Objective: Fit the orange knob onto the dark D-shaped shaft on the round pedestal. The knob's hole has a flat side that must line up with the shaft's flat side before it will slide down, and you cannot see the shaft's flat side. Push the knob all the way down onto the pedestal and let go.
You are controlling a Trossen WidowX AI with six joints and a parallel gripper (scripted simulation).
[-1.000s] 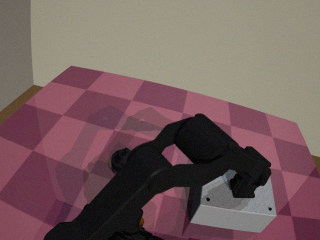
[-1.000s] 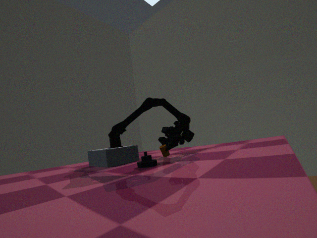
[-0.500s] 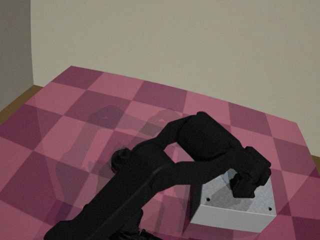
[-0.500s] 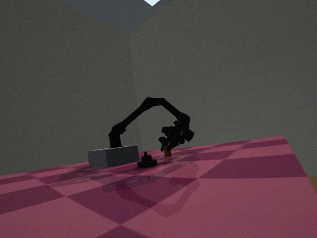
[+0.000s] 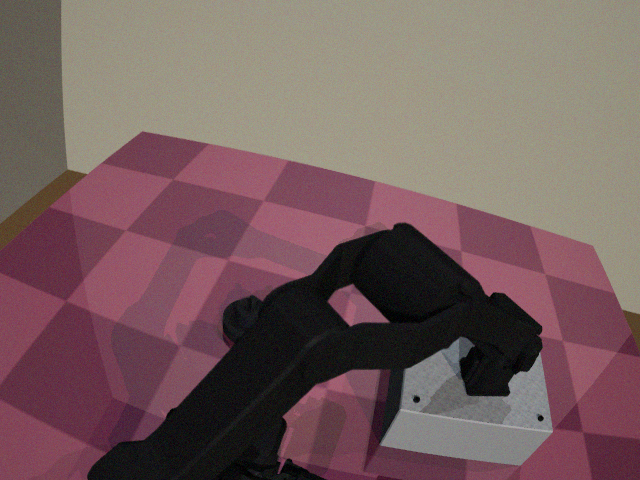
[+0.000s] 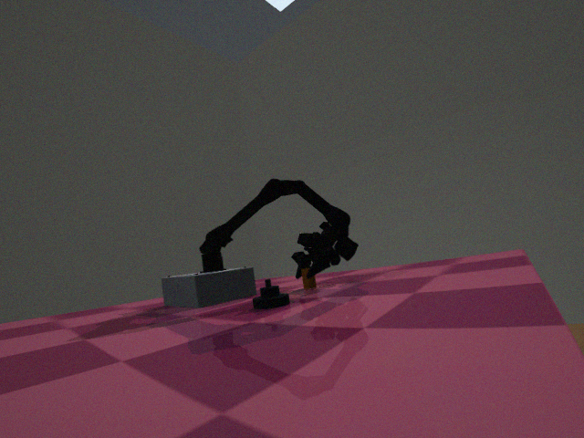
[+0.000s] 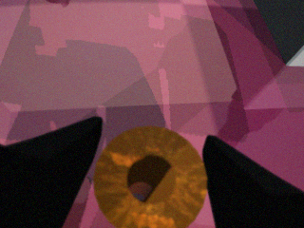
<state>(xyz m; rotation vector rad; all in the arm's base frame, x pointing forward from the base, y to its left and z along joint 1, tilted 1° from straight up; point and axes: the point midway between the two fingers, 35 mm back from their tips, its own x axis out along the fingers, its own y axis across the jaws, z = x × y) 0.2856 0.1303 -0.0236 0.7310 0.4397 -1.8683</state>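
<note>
The orange knob (image 6: 308, 281) (image 7: 187, 190) stands upright on the table, its holed end facing the wrist camera. The flat side of its D-shaped hole (image 7: 144, 168) runs diagonally at the lower right in the wrist view. My gripper (image 6: 304, 275) (image 7: 154, 134) is open around the knob's upper part; a gap shows at the left finger, while the right finger is very close to or touching it. The dark round pedestal (image 5: 238, 320) (image 6: 271, 302) stands apart from the knob, with its upright shaft (image 6: 267, 283) bare. The arm partly covers the pedestal in the top view.
The arm's base stands on a grey box (image 5: 465, 436) (image 6: 225, 288) (image 7: 298, 59), left of the pedestal in the exterior view. The arm (image 5: 248, 377) (image 6: 245, 214) arches over from it. The checkered pink table (image 5: 155, 155) (image 6: 329, 368) carries arm shadows.
</note>
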